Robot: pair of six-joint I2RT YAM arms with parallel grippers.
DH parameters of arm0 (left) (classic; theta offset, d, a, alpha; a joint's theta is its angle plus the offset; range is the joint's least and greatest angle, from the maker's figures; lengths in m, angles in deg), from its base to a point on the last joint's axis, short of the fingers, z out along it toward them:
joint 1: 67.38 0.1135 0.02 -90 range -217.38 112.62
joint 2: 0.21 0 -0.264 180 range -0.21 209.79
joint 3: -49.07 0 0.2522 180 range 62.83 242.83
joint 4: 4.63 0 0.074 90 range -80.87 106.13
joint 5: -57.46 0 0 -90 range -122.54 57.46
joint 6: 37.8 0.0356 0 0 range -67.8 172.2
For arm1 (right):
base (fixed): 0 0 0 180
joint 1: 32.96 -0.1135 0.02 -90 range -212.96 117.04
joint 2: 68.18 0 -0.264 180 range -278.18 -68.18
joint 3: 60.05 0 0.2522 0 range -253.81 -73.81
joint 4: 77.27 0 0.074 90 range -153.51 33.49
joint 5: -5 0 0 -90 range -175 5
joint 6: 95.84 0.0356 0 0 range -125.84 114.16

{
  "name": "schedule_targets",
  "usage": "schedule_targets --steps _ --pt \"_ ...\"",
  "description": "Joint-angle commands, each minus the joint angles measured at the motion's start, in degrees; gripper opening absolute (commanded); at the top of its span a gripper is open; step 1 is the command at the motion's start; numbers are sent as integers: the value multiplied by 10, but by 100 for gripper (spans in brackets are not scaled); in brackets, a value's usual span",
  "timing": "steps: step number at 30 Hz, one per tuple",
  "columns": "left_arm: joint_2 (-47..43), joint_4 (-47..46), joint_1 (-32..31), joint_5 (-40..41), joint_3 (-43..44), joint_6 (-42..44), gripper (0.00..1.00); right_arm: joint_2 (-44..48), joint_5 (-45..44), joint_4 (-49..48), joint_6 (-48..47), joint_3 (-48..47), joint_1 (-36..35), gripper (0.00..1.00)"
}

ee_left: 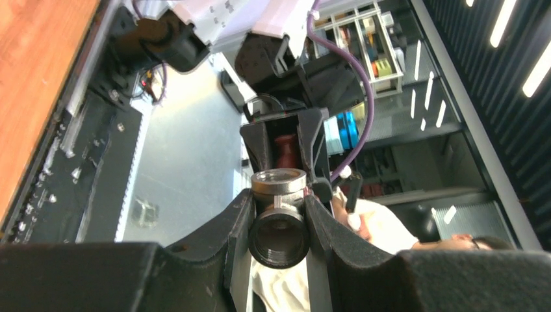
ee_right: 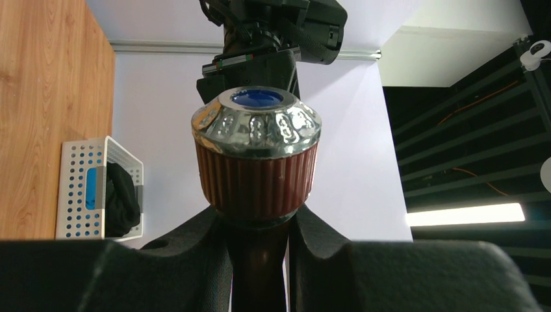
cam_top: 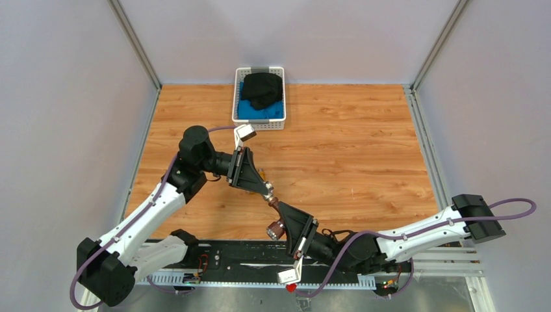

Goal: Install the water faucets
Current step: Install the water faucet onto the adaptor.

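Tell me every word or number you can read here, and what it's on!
No readable text anywhere.
On the faucet knob: shiny bumps round the rim and a blue top, no letters.
On the white basket: no label shows.
On the shelf clutter in the left wrist view: too blurred to read.

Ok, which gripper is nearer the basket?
Left. The left gripper is on the robot's side of the basket; the right gripper is just beyond it, farther from the basket.
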Motion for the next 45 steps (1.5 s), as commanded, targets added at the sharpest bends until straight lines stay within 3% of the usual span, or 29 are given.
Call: schedule_targets --steps 1,13,24,45 --pt "-2 19 -24 -30 -20 6 0 -7 44 -56 -25 -30 4 0" --pt "-3 20 -24 -19 -8 7 0 -18 26 -60 -15 -29 8 0" --pt "-20 35 -24 0 24 30 0 -38 -23 -96 50 -32 17 0" --pt "-15 79 -24 18 44 84 0 -44 -25 -108 84 -32 24 0"
